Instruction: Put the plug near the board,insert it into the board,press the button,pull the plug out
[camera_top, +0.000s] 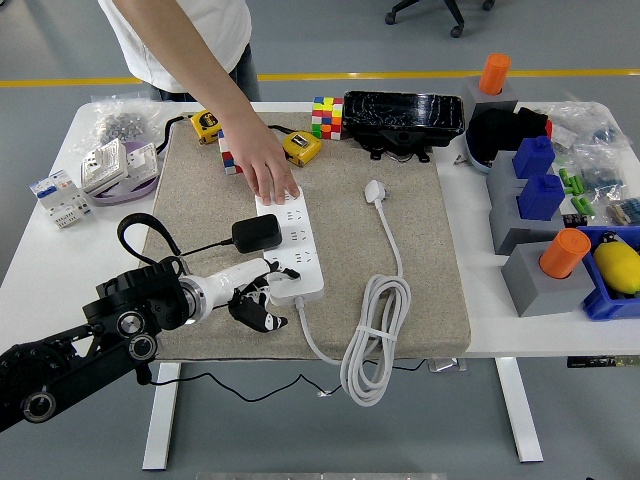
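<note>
You get one view only: head camera, high on the robot's side, facing forward and down over the table (60, 262).
</note>
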